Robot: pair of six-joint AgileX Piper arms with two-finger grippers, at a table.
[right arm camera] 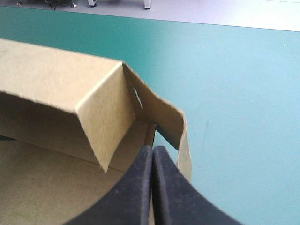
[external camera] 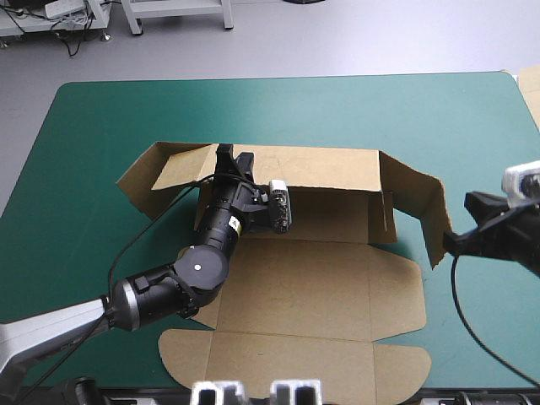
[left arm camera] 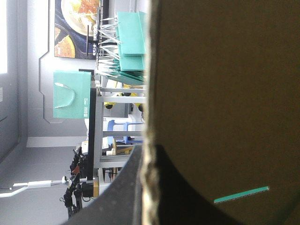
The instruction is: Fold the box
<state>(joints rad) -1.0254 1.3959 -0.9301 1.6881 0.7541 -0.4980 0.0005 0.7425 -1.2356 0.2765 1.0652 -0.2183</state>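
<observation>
The brown box (external camera: 312, 287) lies in the middle of the teal-green cover, its back wall (external camera: 329, 169) raised and its lid flat toward the front edge. My left gripper (external camera: 226, 158) reaches over the back wall near its left end. In the left wrist view the board (left arm camera: 225, 93) stands edge-on between the black fingers, so this gripper (left arm camera: 149, 157) is shut on the box. My right gripper (external camera: 449, 242) is shut and sits at the outer edge of the raised right side flap (external camera: 426, 211). In the right wrist view its gripper (right arm camera: 152, 149) forms one arch just beside that flap (right arm camera: 164, 112).
The left side flap (external camera: 152, 173) leans outward from the back wall. Rounded lid tabs (external camera: 190, 350) lie close to the table's front edge. More board (external camera: 531, 89) shows at the far right corner. Bare teal-green cover (external camera: 76, 194) lies on both sides of the box.
</observation>
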